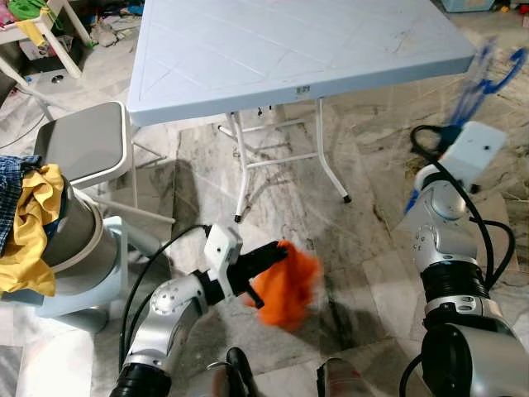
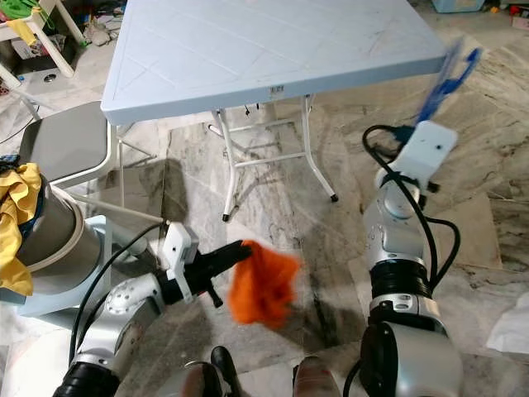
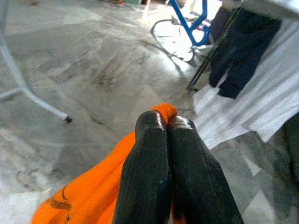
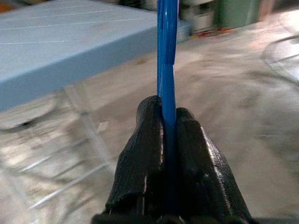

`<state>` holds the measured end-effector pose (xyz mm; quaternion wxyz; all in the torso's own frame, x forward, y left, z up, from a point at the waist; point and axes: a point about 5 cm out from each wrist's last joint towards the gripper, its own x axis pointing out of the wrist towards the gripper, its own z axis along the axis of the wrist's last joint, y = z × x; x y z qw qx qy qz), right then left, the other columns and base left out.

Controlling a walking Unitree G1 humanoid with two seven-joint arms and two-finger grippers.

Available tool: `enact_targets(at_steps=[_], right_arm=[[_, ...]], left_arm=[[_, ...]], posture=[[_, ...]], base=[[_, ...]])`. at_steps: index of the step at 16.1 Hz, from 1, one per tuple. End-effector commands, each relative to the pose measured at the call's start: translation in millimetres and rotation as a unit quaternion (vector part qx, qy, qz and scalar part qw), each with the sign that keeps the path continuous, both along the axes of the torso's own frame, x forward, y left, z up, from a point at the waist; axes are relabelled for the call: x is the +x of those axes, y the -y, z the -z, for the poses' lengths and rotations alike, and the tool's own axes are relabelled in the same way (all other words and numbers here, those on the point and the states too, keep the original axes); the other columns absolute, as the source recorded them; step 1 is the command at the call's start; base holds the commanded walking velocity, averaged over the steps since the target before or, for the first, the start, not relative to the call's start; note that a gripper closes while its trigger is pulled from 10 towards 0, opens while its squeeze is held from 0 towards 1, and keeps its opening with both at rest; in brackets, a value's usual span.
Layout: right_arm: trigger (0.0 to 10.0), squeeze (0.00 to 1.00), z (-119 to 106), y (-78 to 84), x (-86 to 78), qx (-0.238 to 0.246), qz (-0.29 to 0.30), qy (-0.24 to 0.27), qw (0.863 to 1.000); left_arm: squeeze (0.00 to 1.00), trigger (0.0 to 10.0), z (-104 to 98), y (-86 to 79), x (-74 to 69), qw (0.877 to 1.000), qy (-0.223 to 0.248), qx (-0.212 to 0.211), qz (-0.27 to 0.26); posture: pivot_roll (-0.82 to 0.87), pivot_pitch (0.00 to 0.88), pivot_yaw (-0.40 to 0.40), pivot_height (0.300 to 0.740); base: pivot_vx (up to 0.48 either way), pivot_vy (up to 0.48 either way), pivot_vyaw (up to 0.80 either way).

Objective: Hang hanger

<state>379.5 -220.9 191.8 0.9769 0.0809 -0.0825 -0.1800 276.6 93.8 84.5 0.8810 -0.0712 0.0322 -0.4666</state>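
- The right gripper [image 4: 169, 122] is clenched on the blue hanger [image 4: 166, 60]; the hanger's bar runs up out from between the two black fingers [image 4: 142, 154], touching both.
- In the head views the right arm is raised at the robot's right, beside the near right corner of the table [image 1: 248, 50], and the hanger [image 1: 483, 83] sticks up past the wrist, blurred.
- The left gripper [image 1: 277, 252] is closed on an orange cloth [image 1: 289, 285], held low over the marble floor [image 1: 364, 207], in front of the table legs.
- In the left wrist view the fingers [image 3: 149, 163] are pressed together with the cloth [image 3: 88, 191] pinched between them and hanging below.
- At the robot's left stands a chair [image 1: 87, 141], and nearer, a steel bin [image 1: 74, 240] with yellow and blue clothes [image 1: 29, 219] draped over its rim.
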Motion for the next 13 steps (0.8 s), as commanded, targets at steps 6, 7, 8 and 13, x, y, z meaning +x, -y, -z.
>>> enact_targets(at_steps=[6,7,8,13], right_arm=[[10.0,0.00,23,-13.8,-25.6,-0.058,-0.101,0.015,0.993],[10.0,0.00,29,-12.2,-30.0,-0.054,-0.102,0.009,0.993],[10.0,0.00,36,-9.3,-39.1,-0.036,-0.108,0.008,0.993],[10.0,0.00,64,-7.7,-80.2,-0.125,-0.132,-0.015,0.983]], left_arm=[[0.00,0.0,-32,-20.1,26.8,0.981,0.088,-0.008,-0.171],[0.00,0.0,-36,-21.6,27.1,0.978,0.098,-0.008,-0.185],[0.00,0.0,-42,-24.9,27.2,0.970,0.115,-0.008,-0.213],[0.00,0.0,-64,-68.5,5.0,0.897,0.190,0.045,-0.396]], posture=[[-0.25,0.248,0.089,0.740],[-0.24,0.249,0.089,0.740],[-0.24,0.249,0.088,0.740],[-0.18,0.241,0.101,0.740]], base=[[0.000,0.000,0.00],[0.000,0.000,0.00],[0.000,0.000,0.00],[0.000,0.000,0.00]])
